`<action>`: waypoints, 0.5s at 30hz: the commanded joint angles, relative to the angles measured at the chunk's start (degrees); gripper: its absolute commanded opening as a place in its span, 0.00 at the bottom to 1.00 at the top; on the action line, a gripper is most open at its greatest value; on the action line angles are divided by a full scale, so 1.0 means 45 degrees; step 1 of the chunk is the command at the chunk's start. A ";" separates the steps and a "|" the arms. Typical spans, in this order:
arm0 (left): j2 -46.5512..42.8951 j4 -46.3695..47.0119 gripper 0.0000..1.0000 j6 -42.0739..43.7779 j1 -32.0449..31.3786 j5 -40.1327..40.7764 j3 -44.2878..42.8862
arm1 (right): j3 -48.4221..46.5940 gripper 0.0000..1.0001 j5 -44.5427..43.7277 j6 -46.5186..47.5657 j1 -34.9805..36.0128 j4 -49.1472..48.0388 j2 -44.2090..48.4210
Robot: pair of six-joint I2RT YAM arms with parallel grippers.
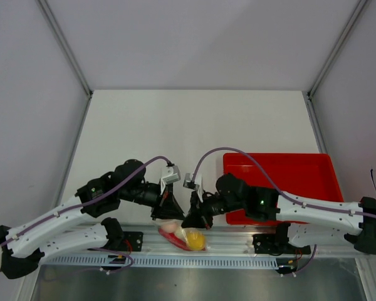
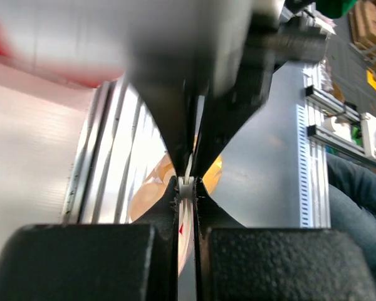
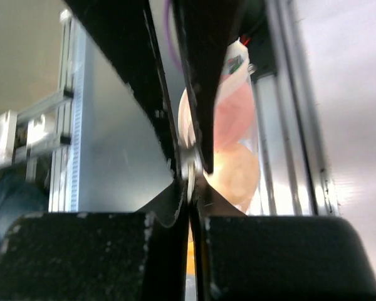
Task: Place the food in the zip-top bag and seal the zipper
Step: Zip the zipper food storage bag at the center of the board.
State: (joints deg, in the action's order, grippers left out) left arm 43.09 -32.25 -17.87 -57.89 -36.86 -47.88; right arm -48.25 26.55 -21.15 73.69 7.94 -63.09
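Observation:
The zip-top bag (image 1: 183, 236) hangs at the table's near edge, between the two arms. Inside it are a whitish egg (image 1: 170, 227) and a yellow-orange ball (image 1: 196, 239). A long red piece of food shows along the bag's lower left side. My left gripper (image 1: 168, 215) and right gripper (image 1: 191, 221) meet just above the bag, almost touching. In the left wrist view my left gripper (image 2: 186, 187) is shut on a thin white edge of the bag, with food (image 2: 149, 195) behind it. My right gripper (image 3: 191, 172) pinches the same edge, with food (image 3: 235, 175) beyond it.
A red tray (image 1: 301, 166) stands on the table to the right, behind the right arm. An aluminium rail (image 1: 238, 235) runs along the near edge under the bag. Grey panel walls enclose the table at left, back and right.

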 commanded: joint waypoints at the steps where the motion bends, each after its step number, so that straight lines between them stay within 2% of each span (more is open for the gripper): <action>1: 0.0112 -0.0001 0.00 0.0356 0.0012 0.0965 -0.0045 | 0.0798 0.00 -0.2595 -0.1158 0.0012 -0.3167 0.1865; 7: -0.0123 -0.0079 0.01 0.0435 0.0032 0.0966 0.0386 | 0.0469 0.00 -0.3047 -0.1394 -0.0204 -0.2918 0.2633; 15: -0.0356 -0.0606 0.00 0.0592 0.0071 0.1121 0.0424 | 0.0409 0.00 -0.2561 -0.1395 -0.0496 -0.2489 0.2809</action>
State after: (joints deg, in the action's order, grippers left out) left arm 42.13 -30.55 -16.84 -57.74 -32.58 -47.55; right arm -43.51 16.75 -26.68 72.36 2.96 -52.73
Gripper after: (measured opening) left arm 0.036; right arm 0.003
